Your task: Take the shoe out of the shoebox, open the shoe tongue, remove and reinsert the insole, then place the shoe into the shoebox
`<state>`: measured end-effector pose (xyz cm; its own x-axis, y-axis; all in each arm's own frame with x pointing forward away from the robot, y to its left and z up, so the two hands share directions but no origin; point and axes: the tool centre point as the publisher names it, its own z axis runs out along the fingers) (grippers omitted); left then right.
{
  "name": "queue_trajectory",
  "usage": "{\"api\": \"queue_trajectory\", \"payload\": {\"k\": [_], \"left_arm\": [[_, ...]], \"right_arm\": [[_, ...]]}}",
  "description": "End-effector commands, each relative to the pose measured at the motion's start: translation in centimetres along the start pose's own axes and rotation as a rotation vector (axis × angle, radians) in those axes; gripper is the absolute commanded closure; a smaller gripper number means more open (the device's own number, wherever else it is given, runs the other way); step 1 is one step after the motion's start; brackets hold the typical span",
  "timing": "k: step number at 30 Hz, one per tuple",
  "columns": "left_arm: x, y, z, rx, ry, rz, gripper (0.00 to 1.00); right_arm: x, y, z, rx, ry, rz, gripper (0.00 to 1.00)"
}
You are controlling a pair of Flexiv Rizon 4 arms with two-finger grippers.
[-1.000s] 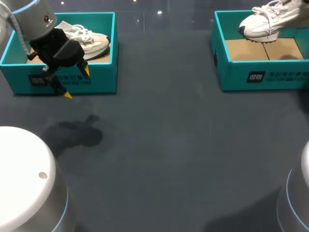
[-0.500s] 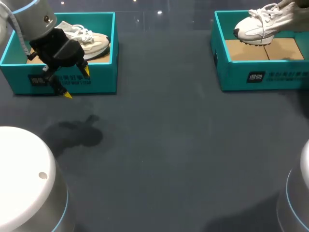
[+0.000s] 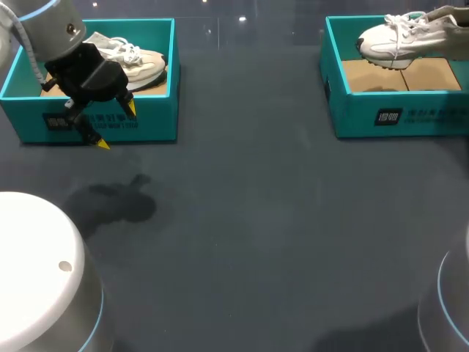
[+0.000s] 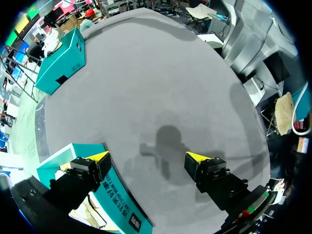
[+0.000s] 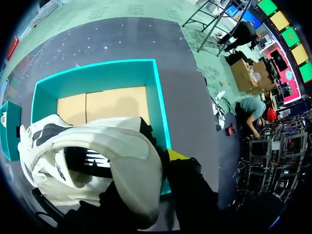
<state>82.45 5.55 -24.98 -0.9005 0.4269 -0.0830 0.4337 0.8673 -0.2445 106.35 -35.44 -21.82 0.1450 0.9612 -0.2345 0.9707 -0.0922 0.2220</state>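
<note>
R jaws pinch the shoe [image 5: 92, 161] at the collar, hung over the box [image 5: 161, 97] under them; sole looks clear of the floor. I'd lower the shoe into that box, onto its cardboard floor. L jaws spread, empty, at the 2nd box [image 3: 146, 121] wall; plenty of room btwn arms

table [image 3: 278, 220]: dark grey; a gripper shadow [image 3: 117, 202] is cast near its left edge.
left shoebox [image 3: 157, 125]: teal, open, at the far left corner; a pale shoe [image 3: 139, 62] is laid inside.
left gripper [image 3: 116, 126]: set before the left shoebox's front wall; fingers parted, nothing held.
right shoebox [image 3: 352, 110]: teal, open, at the far right corner; cardboard floor [image 3: 388, 73] exposed.
right shoe [image 3: 403, 40]: white, laced, raised over the right shoebox's rear, toe towards the left edge.
</note>
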Motion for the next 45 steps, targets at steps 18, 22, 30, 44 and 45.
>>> {"api": "queue_trajectory", "payload": {"k": [18,22,30,44,45], "left_arm": [[0.0,0.0,0.0,-0.002,0.001,0.001,0.0],[0.0,0.0,0.0,-0.002,0.001,0.001,0.0],[0.0,0.0,0.0,-0.002,0.001,0.001,0.0],[0.0,0.0,0.0,-0.002,0.001,0.001,0.0],[0.0,0.0,0.0,-0.002,0.001,0.001,0.0]], "right_arm": [[0.4,-1.5,2.8,-0.009,0.004,0.034,1.0],[0.4,-2.0,3.5,-0.003,0.014,0.061,1.0],[0.8,-3.3,4.4,-0.013,0.005,0.058,1.0],[2.5,-5.3,6.0,0.021,-0.002,0.02,1.0],[2.6,-5.4,6.2,0.021,0.003,0.016,1.0]]}}
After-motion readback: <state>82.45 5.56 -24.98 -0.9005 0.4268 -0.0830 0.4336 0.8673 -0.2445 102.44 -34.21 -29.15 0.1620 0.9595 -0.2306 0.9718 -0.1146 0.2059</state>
